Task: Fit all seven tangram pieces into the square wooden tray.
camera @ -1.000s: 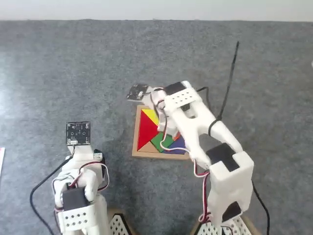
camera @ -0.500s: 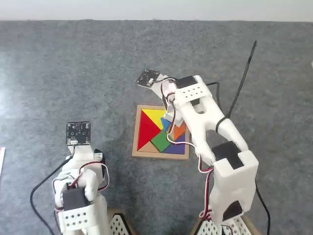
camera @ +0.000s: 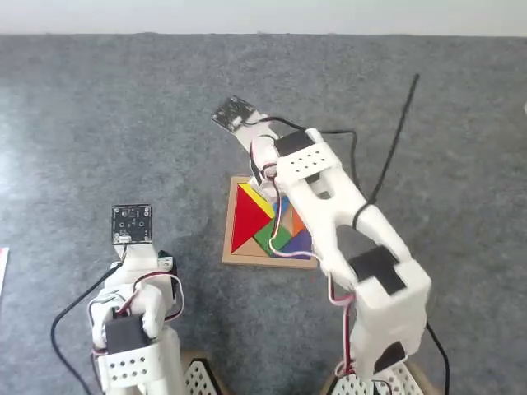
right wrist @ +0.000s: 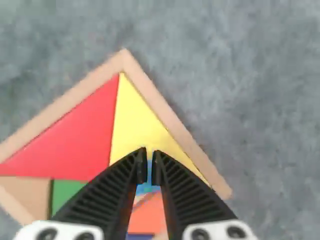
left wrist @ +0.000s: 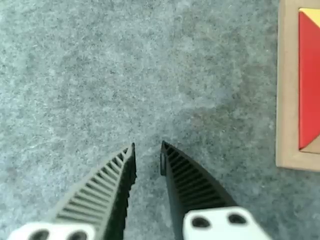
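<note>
The square wooden tray [camera: 228,224] lies mid-table with coloured pieces in it: a red triangle [camera: 244,220], a yellow one [camera: 254,196], green [camera: 272,239] and purple [camera: 299,243]. The right arm [camera: 309,177] stretches over the tray. In the right wrist view my right gripper [right wrist: 147,152] hangs shut and empty over the yellow triangle [right wrist: 132,125], beside the red triangle [right wrist: 75,140], with blue [right wrist: 144,189] and orange [right wrist: 150,215] pieces under its fingers. My left gripper [left wrist: 147,146] is narrowly open over bare carpet, apart from the tray [left wrist: 287,100].
Grey carpet covers the table all round the tray. The left arm [camera: 136,304] is folded near the front edge, well left of the tray. A tan triangular patch [right wrist: 25,192] shows in one tray corner; I cannot tell whether it is a piece or bare floor.
The right arm's wrist has moved toward the far side of the tray, swinging right and then back left. The left arm has stayed still.
</note>
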You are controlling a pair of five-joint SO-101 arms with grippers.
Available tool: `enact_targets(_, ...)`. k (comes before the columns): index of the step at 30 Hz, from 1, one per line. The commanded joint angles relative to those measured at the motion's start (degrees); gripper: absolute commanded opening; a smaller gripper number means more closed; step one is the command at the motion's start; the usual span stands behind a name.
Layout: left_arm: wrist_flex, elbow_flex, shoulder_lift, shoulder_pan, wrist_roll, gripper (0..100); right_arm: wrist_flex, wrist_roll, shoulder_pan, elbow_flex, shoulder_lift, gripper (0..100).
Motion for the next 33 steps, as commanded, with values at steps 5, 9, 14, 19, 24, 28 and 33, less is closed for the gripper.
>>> enact_targets(5,0.18,-0.66,-1.05,0.09,-0.09,8,4.09,3.87,-0.48,-4.04,3.03,3.3)
enact_targets(9,0.18,-0.66,-1.05,0.09,-0.09,8,8.4,5.01,-0.31,-5.19,0.66,3.3)
enact_targets(14,0.18,-0.66,-1.05,0.09,-0.09,8,8.75,4.57,1.36,-4.92,-5.85,3.3)
enact_targets(19,0.18,-0.66,-1.05,0.09,-0.09,8,12.0,4.48,1.63,-3.87,-14.2,3.3)
enact_targets(24,0.18,-0.66,-1.05,0.09,-0.09,8,16.4,4.48,2.68,2.46,-26.42,3.2)
enact_targets(28,0.18,-0.66,-1.05,0.09,-0.09,8,14.99,4.48,6.55,12.84,-39.52,3.2)
enact_targets(33,0.18,-0.66,-1.05,0.09,-0.09,8,8.92,4.48,14.29,29.89,-55.43,3.3)
